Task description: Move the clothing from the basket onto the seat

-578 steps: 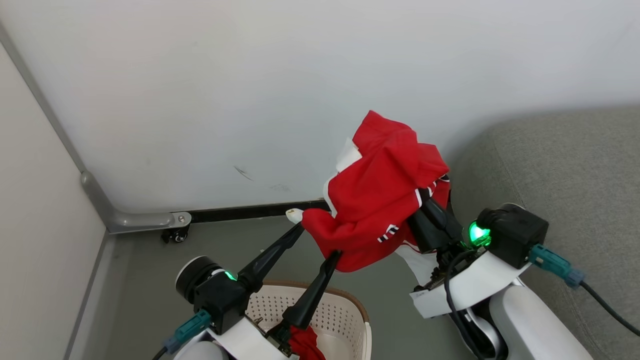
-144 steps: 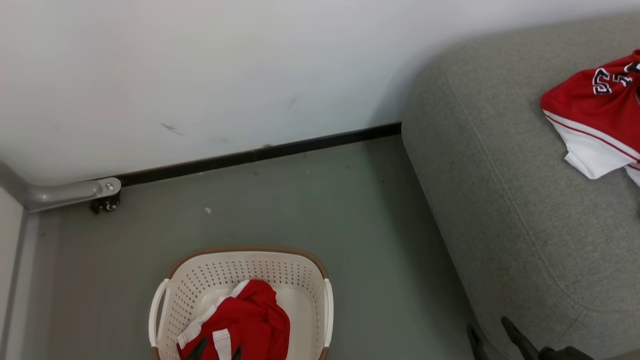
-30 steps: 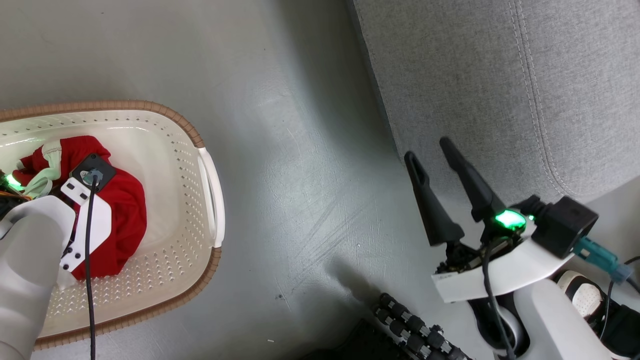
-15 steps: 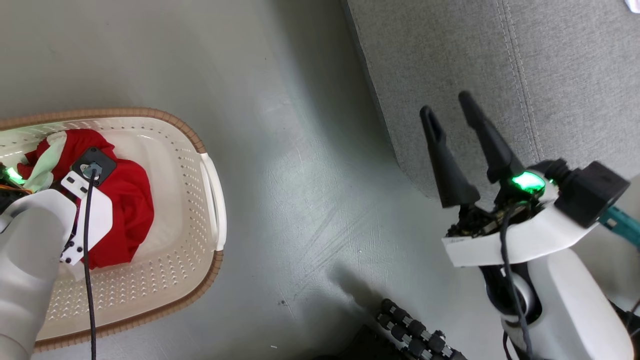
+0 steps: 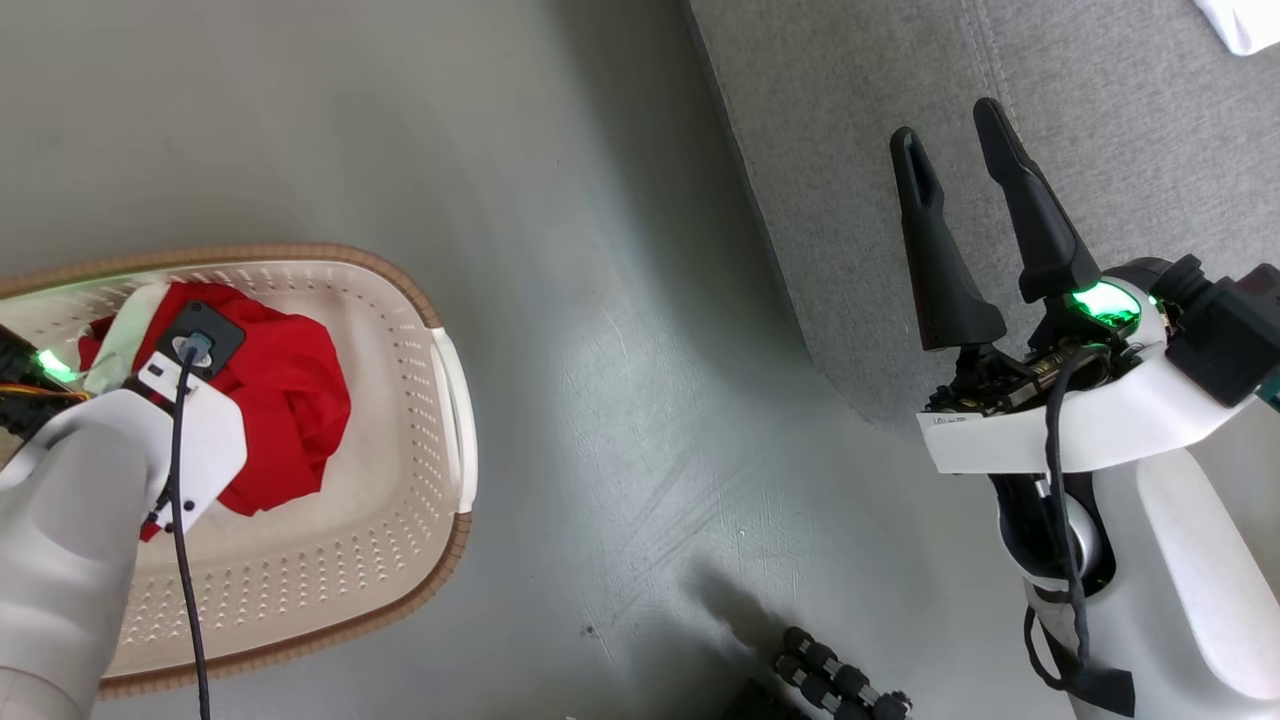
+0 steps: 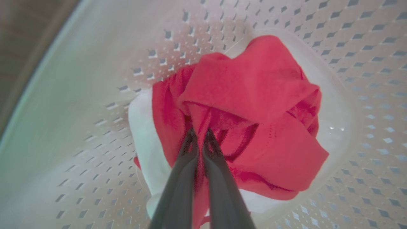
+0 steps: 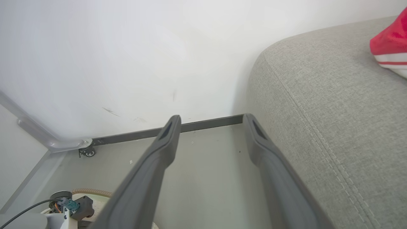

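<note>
Since half a second ago the right pincer (image 5: 947, 120) has climbed higher and farther right in the head view. The bundle in the basket now stands a little fuller beside the left wrist. The whole head view has also shifted slightly, so part of that change is the camera's.

The red garment (image 5: 290, 400) lies bunched in the basket (image 5: 400, 540), which sits on the grey floor (image 5: 620, 300) at the left of the scene. A white panel shows along the garment's left edge. In the left wrist view, the left pincer (image 6: 199, 131) has its two dark fingers pressed together on a fold near the middle of the red garment (image 6: 254, 89). Cloth is pinched between the fingers, and the perforated wall of the basket (image 6: 95, 95) curves all around.

The right pincer holds nothing. Its fingers stand wide apart and point up the view in front of the grey seat (image 5: 1100, 100), which fills the right side.

In the right wrist view, the right pincer (image 7: 211, 118) frames the floor and the dark skirting at the foot of the white wall (image 7: 127, 47). The seat (image 7: 334, 111) rises just to its right.

A second garment (image 7: 391, 44), red with white stripes, rests on top of the seat at the far right, well apart from the basket. Its white corner (image 5: 1240, 20) shows at the top right of the head view.
</note>
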